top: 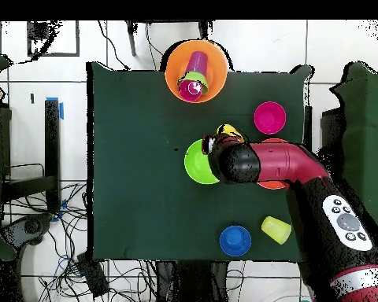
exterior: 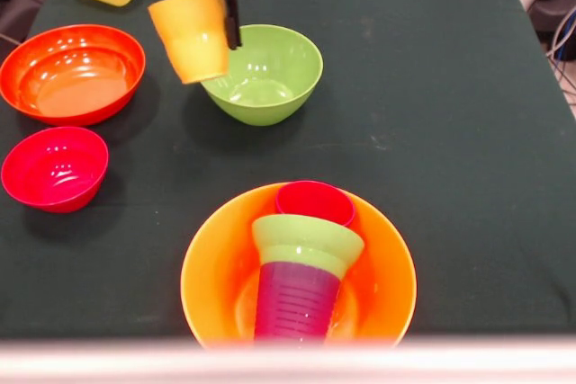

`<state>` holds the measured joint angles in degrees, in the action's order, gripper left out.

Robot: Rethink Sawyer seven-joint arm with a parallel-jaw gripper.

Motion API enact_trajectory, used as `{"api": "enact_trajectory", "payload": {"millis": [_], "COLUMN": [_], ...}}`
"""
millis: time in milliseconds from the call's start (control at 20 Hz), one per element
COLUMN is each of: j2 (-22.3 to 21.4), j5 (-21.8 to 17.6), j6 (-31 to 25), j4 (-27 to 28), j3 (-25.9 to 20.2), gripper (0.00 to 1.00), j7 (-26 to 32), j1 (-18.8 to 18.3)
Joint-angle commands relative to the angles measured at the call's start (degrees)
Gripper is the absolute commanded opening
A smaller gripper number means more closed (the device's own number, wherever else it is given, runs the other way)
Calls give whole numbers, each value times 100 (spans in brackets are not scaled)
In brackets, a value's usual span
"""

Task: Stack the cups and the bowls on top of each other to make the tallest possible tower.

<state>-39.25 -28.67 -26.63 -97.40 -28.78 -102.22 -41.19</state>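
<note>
At the top centre of the front view, the fingers (exterior: pixel 216 8) are gripping the yellow-orange cup (exterior: pixel 191 37), lifted clear of the desk (exterior: pixel 450 132) — the carry step. Next: setting it squarely on the tower (exterior: pixel 301 258) at the bottom centre.

I see a dark green cloth (top: pixel 137 157) covering the table, a white tiled floor (top: pixel 255 47) around it, and cables (top: pixel 105 275) tangled off its near-left corner.

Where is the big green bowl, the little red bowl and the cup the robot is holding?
Big green bowl (exterior: pixel 270 78): front view, inside wall.
Little red bowl (exterior: pixel 54 168): front view, inside bottom.
Yellow-orange cup (exterior: pixel 191 38): front view, outer side wall.
</note>
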Motion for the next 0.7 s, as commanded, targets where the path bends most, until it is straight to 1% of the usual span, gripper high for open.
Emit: {"api": "enact_trajectory", "payload": {"millis": [50, 200, 300, 400, 700], "j2": [452, 463, 467, 501, 447], "j5": [132, 312, 387, 415, 536], "j6": [-786, -980, -950, -801, -1088], "j4": [224, -177, -407, -578, -651], "j3": [-619, -705, -655, -641, -486], "gripper": [0, 0, 0, 0, 0], "j7": [847, 744, 523, 369, 291], "j1": [26, -74, -72, -106, -35]}}
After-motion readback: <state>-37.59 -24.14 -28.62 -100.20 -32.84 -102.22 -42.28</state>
